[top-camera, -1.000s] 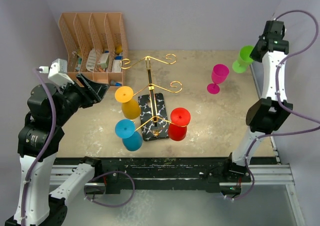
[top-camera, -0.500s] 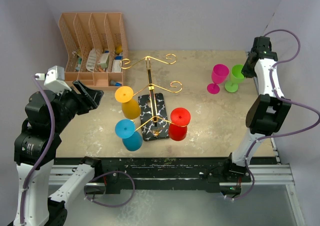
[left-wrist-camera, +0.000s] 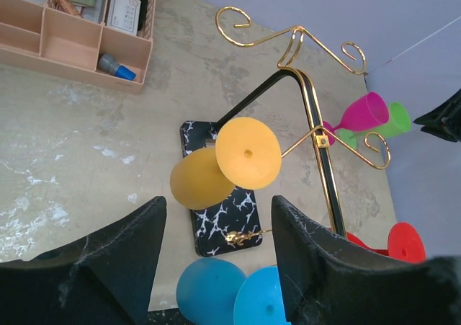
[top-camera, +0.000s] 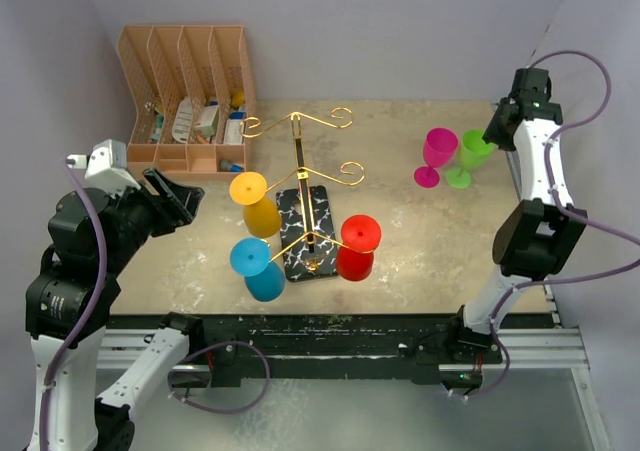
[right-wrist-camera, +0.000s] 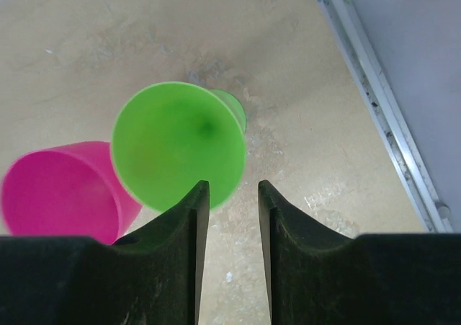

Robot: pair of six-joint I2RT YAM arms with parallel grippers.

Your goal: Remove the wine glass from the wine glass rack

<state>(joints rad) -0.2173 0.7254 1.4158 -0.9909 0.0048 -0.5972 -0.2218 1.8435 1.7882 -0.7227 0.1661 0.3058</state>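
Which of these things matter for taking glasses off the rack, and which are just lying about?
Job: wine glass rack; yellow glass, blue glass, red glass hanging on it; pink glass, green glass standing off it.
Lying about: peach desk organiser.

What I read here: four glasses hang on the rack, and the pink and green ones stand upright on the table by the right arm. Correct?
Not quite: three glasses hang on the rack, not four: yellow glass, blue glass and red glass, as the top view shows. The pink glass and green glass do stand upright on the table by the right arm.
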